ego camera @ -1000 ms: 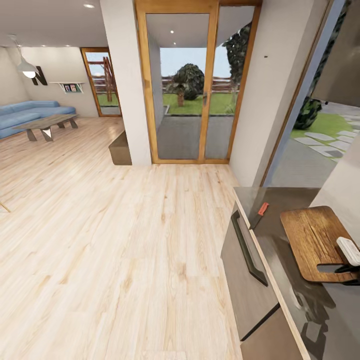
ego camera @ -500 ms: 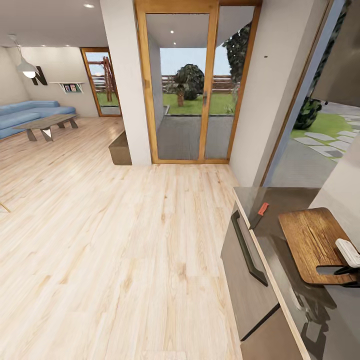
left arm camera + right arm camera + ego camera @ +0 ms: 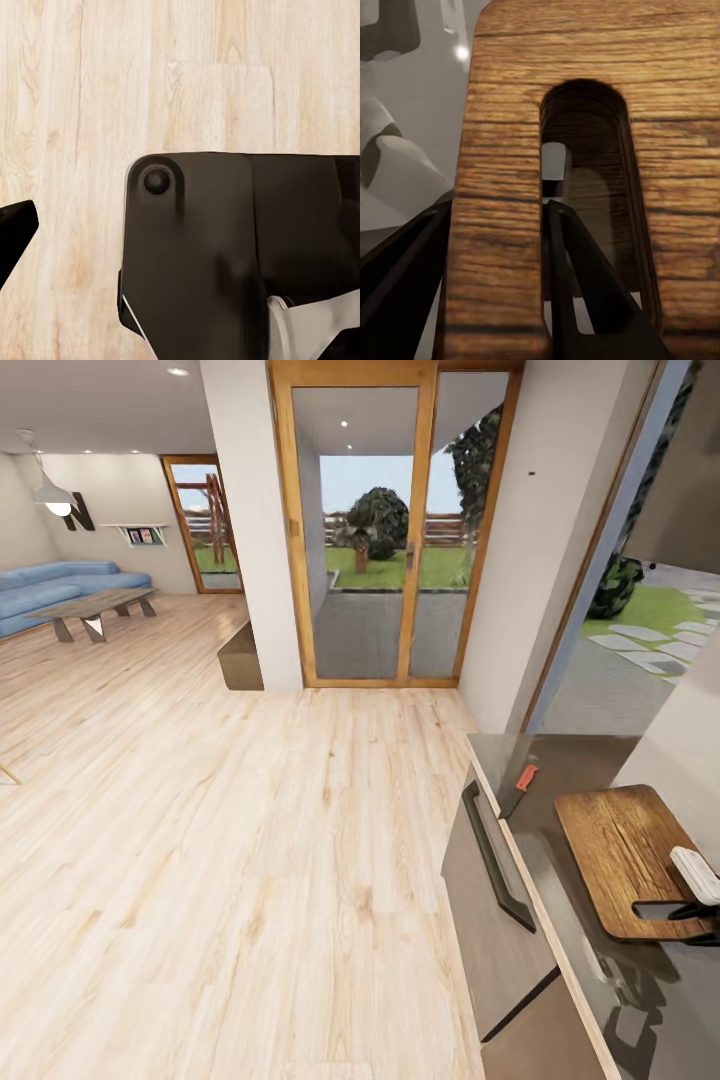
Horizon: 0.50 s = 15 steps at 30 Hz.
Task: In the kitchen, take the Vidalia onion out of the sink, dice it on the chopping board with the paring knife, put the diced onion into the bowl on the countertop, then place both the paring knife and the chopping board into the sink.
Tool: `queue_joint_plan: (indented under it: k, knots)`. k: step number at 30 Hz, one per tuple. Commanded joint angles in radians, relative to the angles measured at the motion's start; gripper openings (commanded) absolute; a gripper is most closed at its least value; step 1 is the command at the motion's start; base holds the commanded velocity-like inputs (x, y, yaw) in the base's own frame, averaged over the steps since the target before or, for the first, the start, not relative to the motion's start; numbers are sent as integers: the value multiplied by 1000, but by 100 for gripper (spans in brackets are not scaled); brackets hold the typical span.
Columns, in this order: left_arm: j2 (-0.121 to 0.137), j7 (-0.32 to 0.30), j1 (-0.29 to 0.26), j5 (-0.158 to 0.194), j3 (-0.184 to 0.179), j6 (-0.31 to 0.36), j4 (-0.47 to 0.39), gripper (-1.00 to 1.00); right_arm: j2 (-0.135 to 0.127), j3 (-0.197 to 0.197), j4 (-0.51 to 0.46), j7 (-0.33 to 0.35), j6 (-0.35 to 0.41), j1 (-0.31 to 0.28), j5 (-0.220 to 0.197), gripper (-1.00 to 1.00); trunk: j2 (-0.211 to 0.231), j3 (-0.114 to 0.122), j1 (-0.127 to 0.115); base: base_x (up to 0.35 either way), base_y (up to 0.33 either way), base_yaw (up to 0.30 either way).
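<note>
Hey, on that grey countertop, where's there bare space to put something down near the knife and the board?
On the countertop, one bare patch lies between the paring knife and the chopping board; another runs beyond both toward the wall. It is crowded at the board's handle end, where the right gripper grips through the slot.

Right gripper [image 3: 700, 908] cut by the head view's right edge, with only a white pad and dark finger ends showing at the chopping board [image 3: 622, 854] handle slot. In the right wrist view, board [image 3: 585, 112] cropped on three sides, one dark finger through the slot and the strip of wood it grips plainly visible. Paring knife [image 3: 518, 787] beyond the hand too small for blade detail; left gripper's [image 3: 15, 240] closure unreadable, just one dark tip at the edge.
</note>
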Motion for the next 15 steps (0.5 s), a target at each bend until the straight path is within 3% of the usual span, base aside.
queue_joint_plan:
  k: [1, 15]
  knots:
    - [0, -1, 0, 1, -1, -1, -1, 100, 1, -9, 0, 4, -6, -1, 7, -100, -2, -2, 1, 0, 0, 0]
    - [0, -1, 0, 1, -1, -1, -1, 100, 1, -9, 2, 4, -7, -1, 8, -100, -2, -2, 1, 0, 0, 0]
